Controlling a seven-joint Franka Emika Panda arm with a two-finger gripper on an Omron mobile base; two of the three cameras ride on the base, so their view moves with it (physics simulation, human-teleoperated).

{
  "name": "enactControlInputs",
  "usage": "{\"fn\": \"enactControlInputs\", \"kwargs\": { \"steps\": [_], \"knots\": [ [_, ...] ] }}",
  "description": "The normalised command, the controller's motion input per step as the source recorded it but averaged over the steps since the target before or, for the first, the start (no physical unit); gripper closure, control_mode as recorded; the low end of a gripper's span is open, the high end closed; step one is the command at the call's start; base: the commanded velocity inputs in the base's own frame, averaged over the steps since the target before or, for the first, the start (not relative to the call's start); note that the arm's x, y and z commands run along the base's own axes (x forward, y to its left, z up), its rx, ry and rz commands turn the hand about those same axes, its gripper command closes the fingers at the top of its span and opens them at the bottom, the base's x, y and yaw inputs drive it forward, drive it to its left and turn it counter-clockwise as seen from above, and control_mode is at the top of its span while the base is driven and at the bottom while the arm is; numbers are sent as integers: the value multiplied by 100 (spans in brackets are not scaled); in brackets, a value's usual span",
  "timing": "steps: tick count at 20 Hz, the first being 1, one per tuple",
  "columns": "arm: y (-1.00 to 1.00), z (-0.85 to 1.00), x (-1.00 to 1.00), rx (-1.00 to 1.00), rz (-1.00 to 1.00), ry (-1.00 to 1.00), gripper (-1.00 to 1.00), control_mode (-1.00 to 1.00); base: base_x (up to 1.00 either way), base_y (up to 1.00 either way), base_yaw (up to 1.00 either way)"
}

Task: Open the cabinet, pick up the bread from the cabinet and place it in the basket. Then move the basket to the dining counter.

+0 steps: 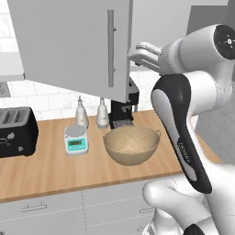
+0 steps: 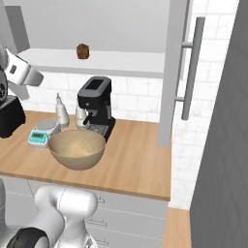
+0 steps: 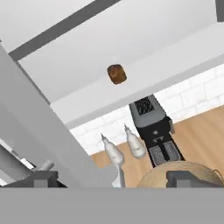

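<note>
Brown bread (image 3: 116,74) sits on the cabinet (image 3: 144,39) shelf, well beyond the spread, empty tool (image 3: 114,179).

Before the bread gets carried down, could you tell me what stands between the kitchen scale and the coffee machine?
Two white bottles stand there, behind the basket, in the right base view.

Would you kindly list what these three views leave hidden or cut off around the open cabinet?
- Bread: hidden in the left base view by the swung-open cabinet door.
- Gripper: open; in the hand view the grey door edge lies behind its left fingertip.
- Basket: cut off at the hand view's bottom.
</note>
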Motion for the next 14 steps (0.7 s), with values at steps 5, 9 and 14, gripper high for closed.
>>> {"fn": "enactControlInputs", "kwargs": {
  "steps": [5, 9, 14],
  "knots": [
    [-40, 8, 20, 38, 0, 21, -100, -100, 0, 0, 0],
    [-11, 0, 45, 39, 0, 20, -100, -100, 0, 0, 0],
    [0, 2, 77, 29, 0, 20, -100, -100, 0, 0, 0]
  ]
}}
